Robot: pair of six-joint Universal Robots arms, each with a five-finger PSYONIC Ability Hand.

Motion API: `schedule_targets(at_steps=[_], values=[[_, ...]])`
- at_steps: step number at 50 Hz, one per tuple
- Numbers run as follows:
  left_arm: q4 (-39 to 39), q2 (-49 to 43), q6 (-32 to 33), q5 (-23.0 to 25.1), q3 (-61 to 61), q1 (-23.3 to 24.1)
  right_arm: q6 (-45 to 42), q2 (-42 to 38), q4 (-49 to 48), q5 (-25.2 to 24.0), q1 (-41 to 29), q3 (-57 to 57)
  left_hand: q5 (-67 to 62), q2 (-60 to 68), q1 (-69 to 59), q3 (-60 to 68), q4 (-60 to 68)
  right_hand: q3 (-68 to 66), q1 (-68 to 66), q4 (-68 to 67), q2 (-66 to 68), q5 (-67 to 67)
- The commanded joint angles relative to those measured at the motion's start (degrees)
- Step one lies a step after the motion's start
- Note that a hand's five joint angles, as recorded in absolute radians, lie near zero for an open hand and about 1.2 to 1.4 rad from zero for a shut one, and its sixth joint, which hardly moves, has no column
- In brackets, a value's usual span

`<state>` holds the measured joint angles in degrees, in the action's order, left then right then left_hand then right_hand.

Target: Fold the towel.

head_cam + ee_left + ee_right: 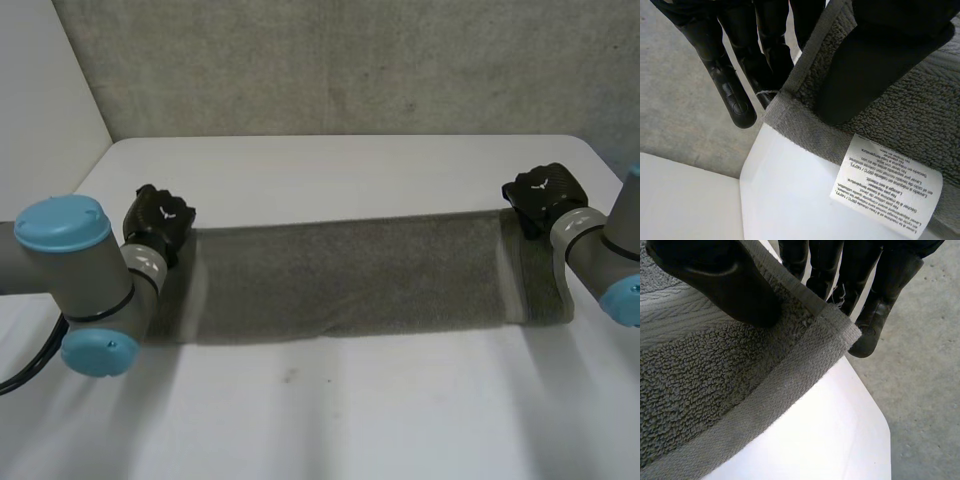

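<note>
A grey towel (pixel 350 275) is stretched wide between my two hands above the white table (pixel 330 420). My left hand (pixel 160 222) pinches its far left corner, and the thumb (pixel 860 75) presses the terry (pixel 920 110) against the fingers (pixel 735 95) behind it. A white care label (pixel 885 195) is sewn near that corner. My right hand (pixel 540 195) pinches the far right corner the same way, thumb (pixel 725 285) on top of the cloth (pixel 715 390) and fingers (pixel 875 315) behind the hem. The towel's near edge hangs low towards the table.
A concrete wall (pixel 350 60) rises behind the table's far edge, and a white panel (pixel 40 90) stands at the far left. The table's corner edges (pixel 875 410) lie close under both hands, with the grey wall (pixel 925 365) beyond.
</note>
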<state>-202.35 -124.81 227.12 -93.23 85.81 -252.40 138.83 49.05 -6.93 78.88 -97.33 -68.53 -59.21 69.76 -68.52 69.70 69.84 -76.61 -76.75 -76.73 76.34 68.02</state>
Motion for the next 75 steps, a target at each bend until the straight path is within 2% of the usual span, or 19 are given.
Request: schedule_targets(at_steps=[1, 6, 7, 8, 9, 10, 12, 15, 16, 24, 32, 40, 47, 52, 68, 70, 71, 72, 75], values=[[-2.16, -0.87, -2.38, 0.06, -1.61, -0.02, -0.13, -3.16, 0.08, 0.22, -1.01, 2.87, -10.79, 10.24, -11.48, 10.3, 10.16, -3.39, -3.25, -3.27, 3.66, 1.98], [-2.69, -1.58, -2.38, 0.15, -1.78, -0.02, -0.4, -4.83, 0.34, 0.22, -1.28, 4.63, -10.79, 10.24, -11.48, 10.3, 10.16, -3.39, -3.25, -3.27, 3.66, 1.98], [-2.7, -1.58, -2.38, 0.15, -1.78, -0.02, -0.49, -5.19, 0.34, -0.04, -1.28, 4.89, -10.79, 10.24, -11.48, 10.3, 10.16, 6.21, 6.35, 6.33, -5.94, -7.62], [-2.78, -1.75, -2.38, 0.15, -1.96, -0.02, -0.49, -5.19, 0.34, -0.04, -1.28, 4.89, -10.79, 10.24, -11.48, 10.3, 10.16, 6.31, 6.44, 6.43, -6.04, -7.72], [-2.87, -1.93, -2.55, 0.06, -2.39, -0.02, -0.57, -5.45, 0.08, -0.04, -1.28, 5.16, -10.79, 10.24, -11.48, 10.3, 10.16, 46.11, 46.24, 46.23, -45.84, -47.52], [-2.87, -1.93, -2.56, 0.06, -2.4, -0.02, -0.49, -5.45, -0.1, -0.31, -1.37, 5.51, -10.79, 10.24, -11.48, 10.3, 10.16, 66.61, 66.75, 66.73, -66.34, -68.02], [-3.05, -2.02, -2.56, -0.64, -3.19, -0.02, -0.23, -5.28, -0.19, -0.31, -1.46, 6.29, 59.21, -59.76, 58.52, -59.7, -59.84, 66.61, 66.75, 66.73, -66.34, -68.02], [-3.22, -1.84, -2.82, -0.9, -3.19, -0.11, 0.3, -4.32, -0.01, 0.48, -1.98, 8.14, 54.12, -54.66, 53.43, -54.6, -54.75, 66.61, 66.75, 66.73, -66.34, -68.02], [-3.4, -1.41, -2.91, -1.17, -3.19, -0.02, 0.3, -4.31, -0.01, 0.48, -1.98, 8.15, 59.21, -59.76, 58.52, -59.7, -59.84, 66.61, 66.75, 66.73, -66.34, -68.02], [-3.49, 3.42, -7.11, -1.43, -2.31, -0.11, 8.04, 5.36, 0.43, 0.83, -1.98, 4.45, 59.21, -59.76, 58.52, -59.7, -59.84, 66.61, 66.75, 66.73, -66.34, -68.02], [-3.4, 10.2, -14.33, -1.52, 1.73, -1.07, 12.26, 16.59, 2.0, 0.84, -1.37, -7.21, 59.21, -59.76, 58.52, -59.7, -59.84, 66.61, 66.75, 66.73, -66.34, -68.02], [-3.4, 16.18, -22.42, -1.08, 8.15, -2.31, 12.0, 22.05, 6.65, 0.57, -0.76, -18.2, 59.21, -59.76, 58.52, -59.7, -59.84, 66.57, 66.7, 66.69, -66.3, -67.98], [-3.4, 16.79, -29.88, -0.91, 12.71, -1.95, 11.64, 22.14, 8.34, -0.48, 3.19, -24.8, 59.21, -59.76, 58.52, -59.7, -59.84, 49.23, 49.37, 49.35, -48.96, -50.64], [-3.49, 16.79, -30.5, -0.99, 13.69, -1.6, 10.51, 18.99, 3.69, -3.56, 5.39, -28.32, 59.21, -59.76, 58.52, -59.7, -59.84, 47.86, 47.99, 47.98, -47.59, -49.27], [-3.57, 16.79, -30.5, -0.91, 14.91, -1.87, 6.46, 11.33, -0.01, -3.47, 7.42, -27.36, 59.21, -59.76, 58.52, -59.7, -59.84, 38.94, 39.08, 39.06, -38.67, -40.35], [-3.66, 16.79, -30.5, -0.99, 14.92, -1.87, 6.11, 10.37, -0.97, -3.3, 8.03, -26.49, 59.21, -59.76, 58.52, -59.7, -59.84, 12.51, 12.65, 12.63, -12.24, -13.92], [-3.66, 16.79, -30.5, -0.99, 14.92, -1.87, 6.11, 10.37, -0.98, -3.3, 8.03, -26.48, 59.21, -59.76, 58.52, -59.7, -59.84, 12.37, 12.5, 12.49, -12.1, -13.77], [-3.66, 16.79, -30.5, -0.99, 14.92, -1.87, 6.11, 10.11, -1.76, -3.3, 8.38, -26.13, 59.21, -59.76, 58.52, -59.7, -59.84, -1.62, -1.49, -1.5, 1.89, 0.22], [-3.66, 16.79, -30.5, -0.99, 15.0, -1.87, 6.11, 9.23, -3.08, -2.51, 9.52, -24.82, 59.21, -59.76, 58.52, -59.7, -59.84, -3.39, -3.25, -3.27, 3.66, 1.98]])
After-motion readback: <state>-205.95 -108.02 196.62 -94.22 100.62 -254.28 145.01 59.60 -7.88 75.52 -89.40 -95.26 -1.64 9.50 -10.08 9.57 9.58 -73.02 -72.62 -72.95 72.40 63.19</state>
